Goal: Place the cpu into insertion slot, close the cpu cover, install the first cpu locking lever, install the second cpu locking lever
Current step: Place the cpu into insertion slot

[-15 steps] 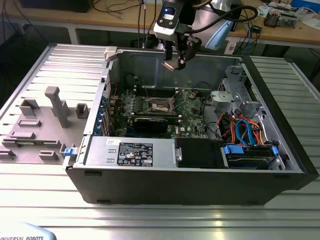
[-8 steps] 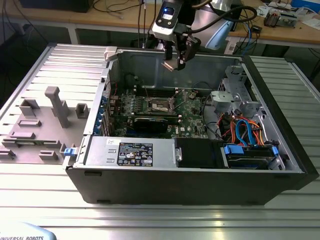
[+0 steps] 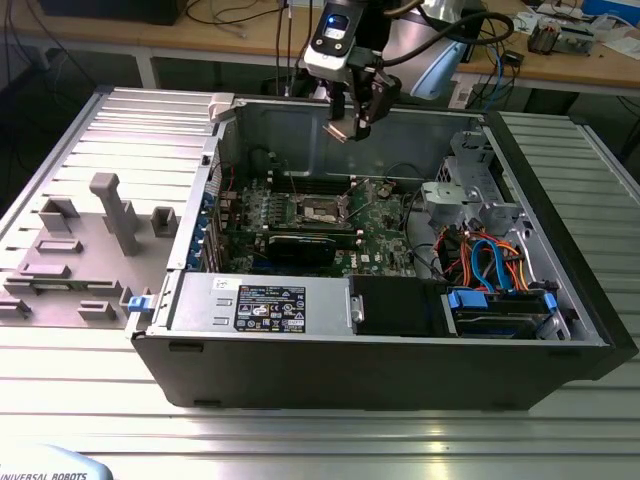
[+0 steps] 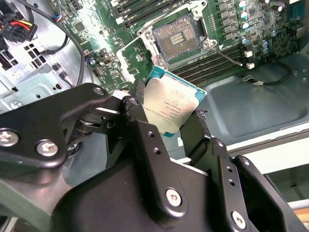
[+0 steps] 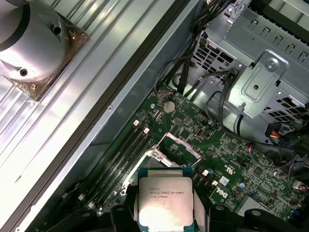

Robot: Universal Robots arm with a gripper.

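My gripper [image 3: 348,122] hangs above the open computer case, shut on the cpu [image 3: 340,131]. In both wrist views the cpu [image 4: 171,102] [image 5: 165,200] is a small silvery square with a green edge, pinched between black fingers [image 4: 140,125]. The insertion slot [image 4: 176,37] lies below on the green board, dark in the middle and uncovered. The cpu is well above it and not touching it. The cpu cover [image 4: 131,59] is swung open beside the slot; in the first wrist view the cpu cover [image 5: 179,144] stands just past the chip. A thin lever [image 4: 227,56] juts out from the slot's corner.
A black graphics card [image 3: 300,246] lies just in front of the slot [image 3: 322,210]. Memory slots [image 4: 212,67] run beside it. A drive cage [image 3: 470,190] and coloured cables [image 3: 490,258] stand at the exterior view's right, a power supply [image 3: 262,302] at the front, and a grey fixture plate [image 3: 80,245] outside at the left.
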